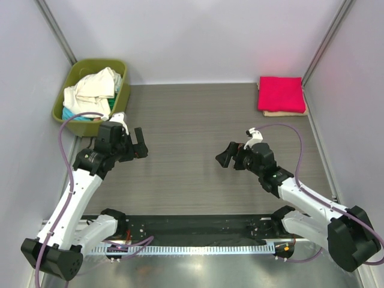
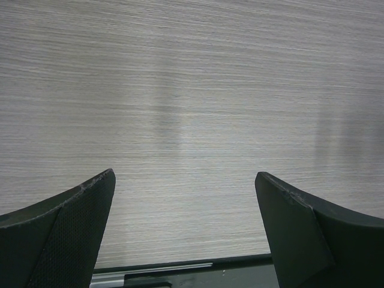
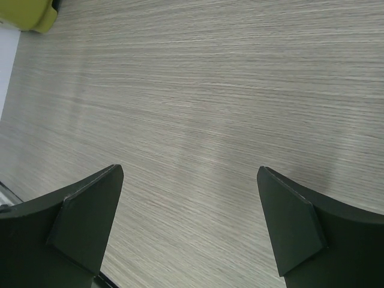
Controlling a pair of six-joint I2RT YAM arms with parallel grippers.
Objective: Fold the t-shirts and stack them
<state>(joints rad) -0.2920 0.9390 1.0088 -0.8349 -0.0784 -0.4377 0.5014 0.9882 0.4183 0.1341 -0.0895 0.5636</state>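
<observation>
A folded crimson-red t-shirt (image 1: pixel 281 94) lies on a folded tan-beige t-shirt (image 1: pixel 288 113) at the table's far right corner. Cream-white t-shirts (image 1: pixel 95 89) and a teal one (image 1: pixel 83 116) are heaped in the olive-green tub (image 1: pixel 71 78) at the far left. My left gripper (image 1: pixel 140 146) hovers over the left middle of the table, open and empty; in the left wrist view the gripper (image 2: pixel 185 180) frames only bare wood. My right gripper (image 1: pixel 227 155) is open over the table's centre right, and the right wrist view also has the gripper (image 3: pixel 189 174) over bare table.
Grey walls close the table on three sides. A black strip and metal rail (image 1: pixel 198 231) run along the near edge by the arm bases. A corner of the tub (image 3: pixel 36 15) shows at the top left of the right wrist view.
</observation>
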